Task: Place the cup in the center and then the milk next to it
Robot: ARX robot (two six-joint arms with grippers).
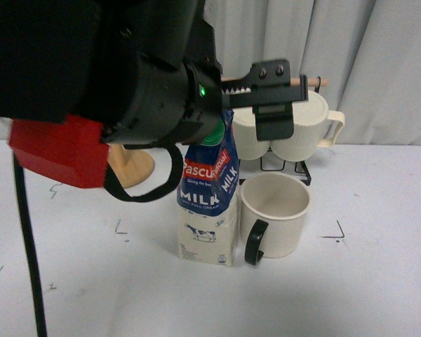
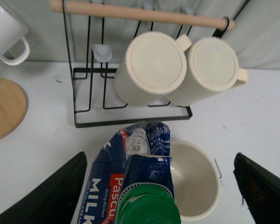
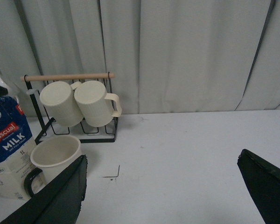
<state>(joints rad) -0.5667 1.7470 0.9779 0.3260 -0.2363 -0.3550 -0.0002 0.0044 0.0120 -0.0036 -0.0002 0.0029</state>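
Green-capped milk (image 1: 207,203) upright beside cup (image 1: 275,214), beneath left gripper (image 2: 161,186), jaws apart; right gripper (image 3: 158,191) spread too.

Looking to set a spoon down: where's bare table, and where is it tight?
Free: the table right of the cup and rack, and the strip in front of cup and milk. Crowded: milk tight beside cup, rack close behind them.
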